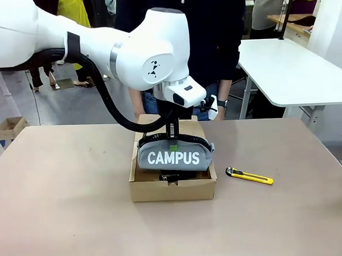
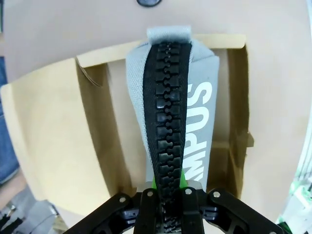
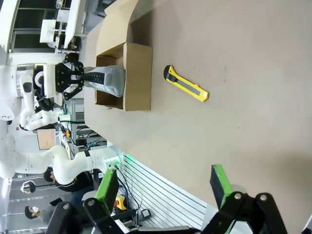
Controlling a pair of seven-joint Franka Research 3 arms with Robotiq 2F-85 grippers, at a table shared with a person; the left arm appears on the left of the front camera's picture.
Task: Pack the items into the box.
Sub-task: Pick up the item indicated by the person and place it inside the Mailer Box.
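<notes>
The grey-blue "CAMPUS" pouch (image 1: 173, 157) hangs upright with its lower edge inside the brown cardboard box (image 1: 172, 191). My left gripper (image 1: 172, 140) is shut on the pouch's black zipper from above. In the left wrist view the gripper (image 2: 168, 197) pinches the zipper and the pouch (image 2: 197, 112) runs down into the box (image 2: 238, 97). A small black stapler (image 1: 169, 176) lies in the box, mostly hidden under the pouch. The yellow-and-black utility knife (image 1: 250, 176) lies on the table right of the box. My right gripper (image 3: 163, 187) stands open, far from the knife (image 3: 186, 84).
The box's lid flap (image 1: 153, 118) stands open on the far side. A person in dark clothes (image 1: 218, 41) stands right behind the box, one hand (image 1: 214, 106) hanging near the flap. A white table (image 1: 293, 71) stands at the back right.
</notes>
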